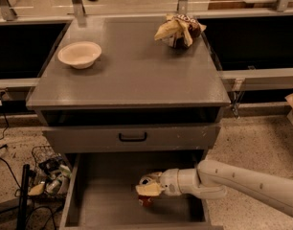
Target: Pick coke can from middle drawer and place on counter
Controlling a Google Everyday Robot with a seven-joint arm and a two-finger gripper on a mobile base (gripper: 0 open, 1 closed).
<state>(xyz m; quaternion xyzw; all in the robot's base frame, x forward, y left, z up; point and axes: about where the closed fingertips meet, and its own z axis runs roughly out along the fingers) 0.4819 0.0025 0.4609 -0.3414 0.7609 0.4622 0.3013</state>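
The coke can (pixel 145 201) is upright in the open middle drawer (pixel 106 195), right of the drawer's middle; its silver top and red base show. My gripper (pixel 149 189) reaches in from the right on a white arm. Its tan fingers (pixel 147 189) wrap the can's middle, shut on it, and hide most of the can's side. The can is just off the drawer floor. Above lies the grey counter (pixel 132 75).
A cream bowl (pixel 79 54) sits at the counter's left and a brown-and-yellow snack bag (pixel 179 29) at its back right. A shut drawer front with a black handle (pixel 132 137) overhangs the open drawer. A wire basket with clutter (pixel 48 175) stands on the floor at left.
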